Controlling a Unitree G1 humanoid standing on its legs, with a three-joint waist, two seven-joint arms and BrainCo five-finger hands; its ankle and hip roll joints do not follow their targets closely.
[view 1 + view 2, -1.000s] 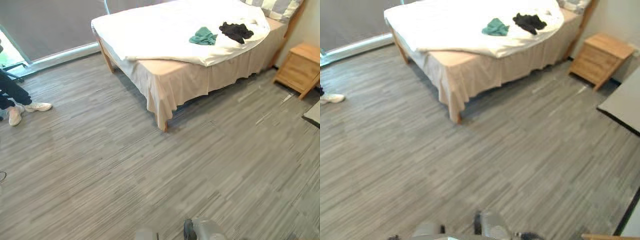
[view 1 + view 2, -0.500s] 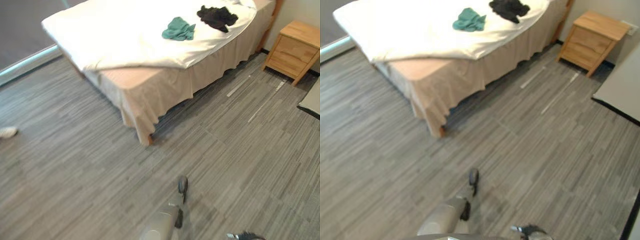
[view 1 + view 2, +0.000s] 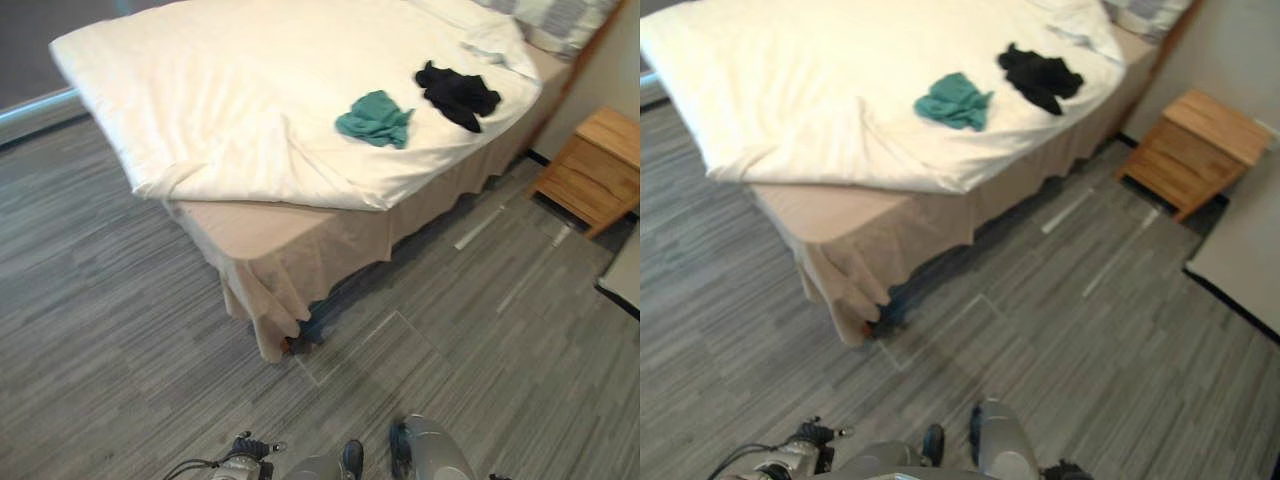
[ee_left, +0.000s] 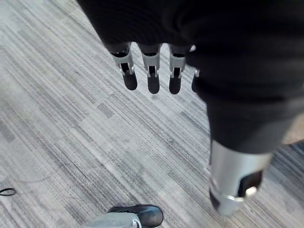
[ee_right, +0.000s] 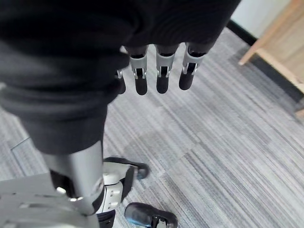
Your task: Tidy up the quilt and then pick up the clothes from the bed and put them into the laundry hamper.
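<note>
A white quilt (image 3: 250, 90) covers the bed, rumpled and askew, with its near edge folded back from the foot corner so the beige sheet (image 3: 300, 250) shows. On the quilt lie a green garment (image 3: 375, 118) and, further toward the headboard, a black garment (image 3: 458, 93). My left hand (image 4: 151, 78) hangs over the grey floor with straight fingers and holds nothing. My right hand (image 5: 161, 76) hangs the same way, empty, over the floor near my feet.
A wooden nightstand (image 3: 598, 165) stands right of the bed. A striped pillow (image 3: 560, 18) lies at the headboard end. A dark-edged grey surface (image 3: 625, 285) juts in at the far right. Grey plank floor (image 3: 100, 330) lies between me and the bed.
The whole picture has shifted: the camera has come closer to the bed's foot corner. The quilt and both garments lie as before.
</note>
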